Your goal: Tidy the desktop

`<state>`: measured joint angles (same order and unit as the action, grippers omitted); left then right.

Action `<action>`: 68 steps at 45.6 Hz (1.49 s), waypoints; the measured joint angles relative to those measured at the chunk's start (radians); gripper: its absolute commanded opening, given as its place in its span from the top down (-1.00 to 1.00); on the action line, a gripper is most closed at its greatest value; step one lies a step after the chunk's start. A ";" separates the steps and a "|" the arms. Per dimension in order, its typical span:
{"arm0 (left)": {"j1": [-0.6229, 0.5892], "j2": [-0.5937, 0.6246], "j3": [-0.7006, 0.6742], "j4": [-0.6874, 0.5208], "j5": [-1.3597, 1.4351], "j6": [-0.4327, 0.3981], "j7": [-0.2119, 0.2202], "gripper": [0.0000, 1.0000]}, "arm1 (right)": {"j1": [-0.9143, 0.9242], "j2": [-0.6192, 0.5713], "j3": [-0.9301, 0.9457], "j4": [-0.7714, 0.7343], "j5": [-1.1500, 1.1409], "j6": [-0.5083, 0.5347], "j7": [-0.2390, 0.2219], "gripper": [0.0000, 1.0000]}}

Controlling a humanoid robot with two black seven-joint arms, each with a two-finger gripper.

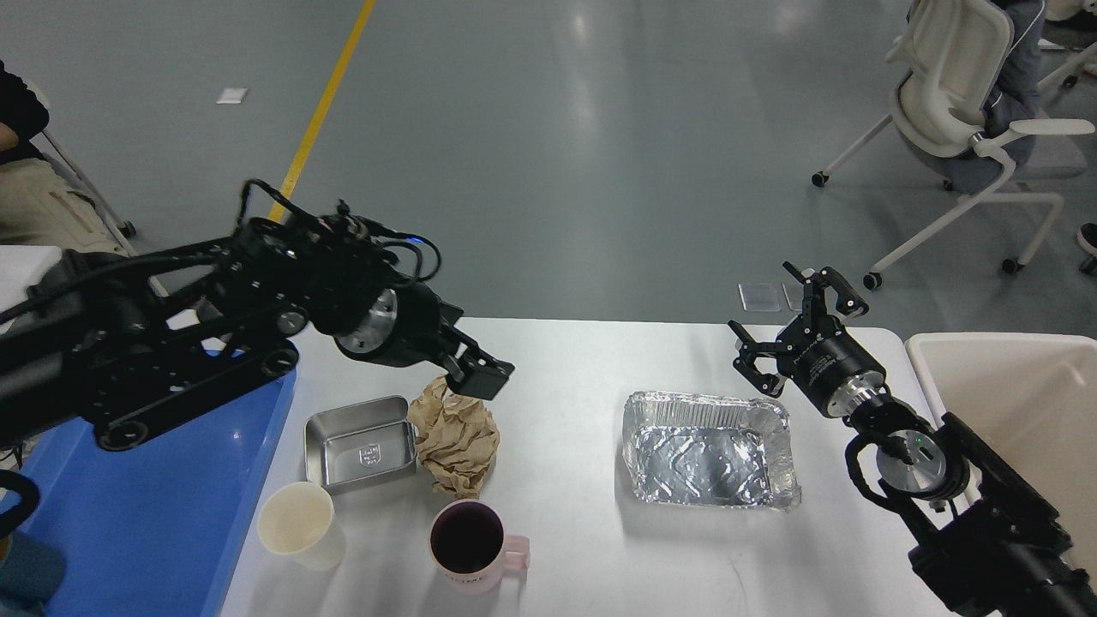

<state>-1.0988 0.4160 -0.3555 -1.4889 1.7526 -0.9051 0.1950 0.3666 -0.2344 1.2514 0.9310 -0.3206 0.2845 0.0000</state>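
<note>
one white desktop (583,360) with rounded corners fills the lower half of the view, set on a grey glossy floor crossed by a yellow line (321,111). one white office chair (960,111) stands far right with someone seated in it, mostly cut off by the edge; another person (26,171) is half out of view at far left.

on the desktop, one of each: foil tray (707,450), crumpled brown paper (454,437), small steel tray (360,444), cream paper cup (300,524), pink mug (470,544) with a dark inside. one blue plastic tray (128,514) sits on the left end, its far part hidden under the left arm. one cream bin (1020,411) is just off the right end, cut off by the frame and partly behind the right arm.

two arms. left gripper (480,377) hangs high above the brown paper; seen end-on and dark, can't tell how its fingers sit. right gripper (784,321) has fingers spread wide, holding nothing, above the desktop just beyond the foil tray's far right corner.
</note>
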 measured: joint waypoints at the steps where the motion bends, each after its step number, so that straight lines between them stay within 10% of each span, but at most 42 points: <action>1: 0.003 -0.013 0.000 0.004 -0.001 -0.009 0.021 -0.86 | 0.000 -0.002 0.001 0.000 0.000 0.001 0.000 -1.00; 27: 0.073 -0.148 0.003 -0.001 -0.008 -0.055 0.047 -0.84 | -0.006 0.007 0.004 0.000 0.002 0.009 0.006 -1.00; 68: 0.240 0.082 0.074 -0.096 -0.002 -0.055 0.054 -0.85 | 0.000 0.003 0.005 -0.005 0.002 0.009 0.008 -1.00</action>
<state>-0.8592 0.4978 -0.2813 -1.5849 1.7501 -0.9602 0.2491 0.3669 -0.2311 1.2564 0.9257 -0.3191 0.2931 0.0076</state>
